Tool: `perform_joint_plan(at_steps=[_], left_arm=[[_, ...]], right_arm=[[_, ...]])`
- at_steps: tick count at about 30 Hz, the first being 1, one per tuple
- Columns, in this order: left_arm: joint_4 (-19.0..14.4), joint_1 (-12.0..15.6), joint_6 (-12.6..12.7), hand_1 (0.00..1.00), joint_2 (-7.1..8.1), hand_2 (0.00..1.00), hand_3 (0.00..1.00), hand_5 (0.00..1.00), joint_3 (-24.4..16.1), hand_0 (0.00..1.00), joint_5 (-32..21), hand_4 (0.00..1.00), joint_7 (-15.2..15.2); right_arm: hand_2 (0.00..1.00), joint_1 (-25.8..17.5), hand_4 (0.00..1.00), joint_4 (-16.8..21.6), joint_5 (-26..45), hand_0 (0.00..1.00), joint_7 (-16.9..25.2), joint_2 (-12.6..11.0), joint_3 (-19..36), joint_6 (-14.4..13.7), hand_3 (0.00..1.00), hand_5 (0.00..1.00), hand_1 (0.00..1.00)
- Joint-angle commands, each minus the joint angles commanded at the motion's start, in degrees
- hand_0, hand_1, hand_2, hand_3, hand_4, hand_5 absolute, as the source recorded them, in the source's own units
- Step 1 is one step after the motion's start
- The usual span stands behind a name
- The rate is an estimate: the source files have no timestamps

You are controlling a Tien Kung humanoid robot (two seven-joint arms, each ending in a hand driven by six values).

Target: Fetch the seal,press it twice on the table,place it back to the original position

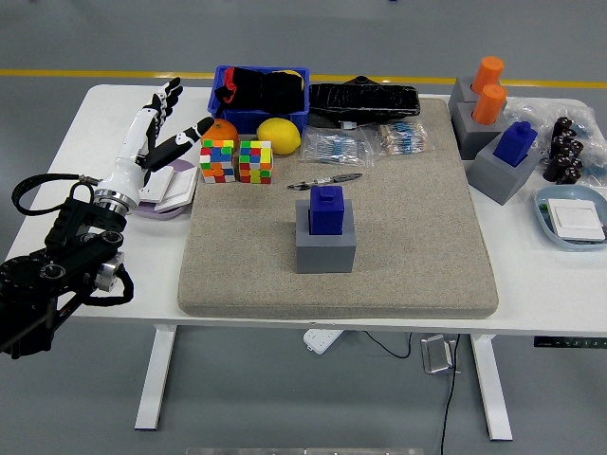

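Observation:
The blue seal [327, 209] stands upright on its grey block [325, 246] in the middle of the beige mat [398, 256]. My left hand [156, 128] is far to the left of it, raised over the table's left side above a white and lilac plate [161, 187]. Its white fingers are spread and hold nothing. The black left arm [57, 284] enters from the lower left. The right arm does not show.
Two colour cubes [237, 159], an orange [220, 131], a yellow ball [279, 134] and a blue bin [261, 95] lie behind the mat's left. A pen [324, 180] lies just behind the seal. More seals on grey blocks [503, 156] and a tray [572, 220] stand at the right.

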Motion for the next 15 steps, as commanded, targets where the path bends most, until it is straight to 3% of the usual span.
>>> perform_joint_plan(at_steps=[15], left_arm=[[-0.06, 0.84, -0.11, 0.998, 2.15, 0.998, 0.998, 0.552, -1.71, 0.998, 0.80, 0.998, 0.53]], right_arm=[[0.755, 0.36, 0.760, -0.01, 0.00, 0.836, 0.00, -0.47, -0.64, -0.08, 0.699, 0.366, 0.764]])
